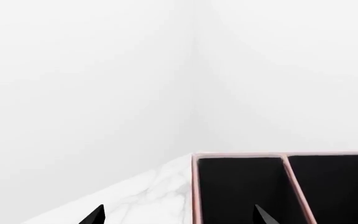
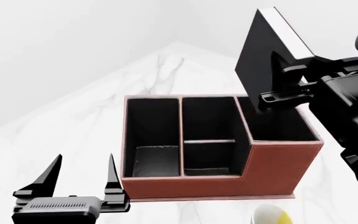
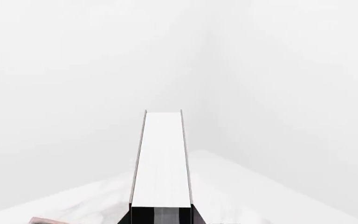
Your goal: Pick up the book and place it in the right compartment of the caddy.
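Right gripper (image 2: 277, 77) clamped on the book (image 2: 263, 56) — held tilted above the right compartment (image 2: 272, 122) of the caddy (image 2: 229, 182), apparently clear of its rim. Left gripper (image 2: 82, 179) spread wide, holding nothing, near the worktop's (image 2: 73, 126) front edge — mug (image 2: 271, 215) just in front of the caddy.

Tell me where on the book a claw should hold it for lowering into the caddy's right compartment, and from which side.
Grip the book across its two black covers, near its lower half, from the robot's right, as the right claw does now. The book is thin between its covers, stands tilted above the right compartment, and this hold probably leaves its bottom edge free to enter the caddy.
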